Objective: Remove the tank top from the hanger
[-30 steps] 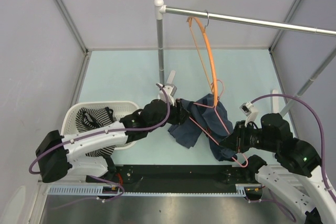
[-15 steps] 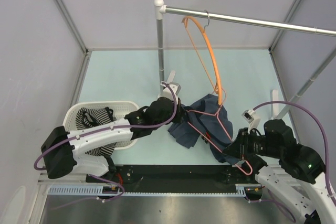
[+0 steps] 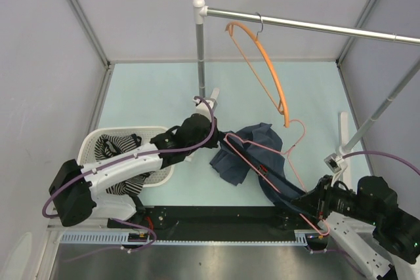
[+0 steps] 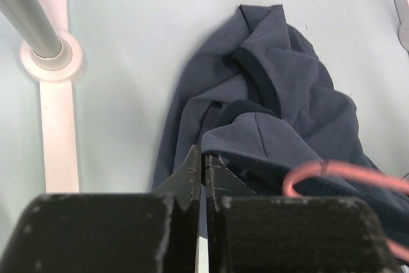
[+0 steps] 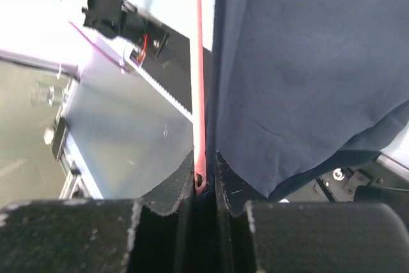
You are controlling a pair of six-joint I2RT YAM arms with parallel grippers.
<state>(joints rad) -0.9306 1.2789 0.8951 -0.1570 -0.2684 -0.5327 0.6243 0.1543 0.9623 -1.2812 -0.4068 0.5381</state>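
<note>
A striped garment lies bunched in the white basket (image 3: 92, 137) at the left, off any hanger. The orange hanger (image 3: 266, 73) hangs bare from the rail (image 3: 315, 27) by its metal hook. My left gripper (image 3: 215, 137) (image 4: 204, 164) is shut, its tips at the near edge of the navy tank top (image 3: 236, 162) (image 4: 281, 94); whether cloth is pinched I cannot tell. My right gripper (image 3: 308, 204) (image 5: 204, 174) is shut on a thin pink wire hanger (image 3: 289, 155) (image 5: 199, 62), with the navy tank top draped beside it.
The rail's upright pole (image 3: 200, 57) stands behind the left gripper, its white foot (image 4: 51, 62) on the table. A second slanted pole (image 3: 380, 106) rises at the right. The pink wire loop (image 4: 332, 171) lies over the tank top.
The left gripper has shut at the tank top's edge. The right arm pulled back toward the near right, dragging the pink hanger and tank top. The orange hanger has swung slightly.
</note>
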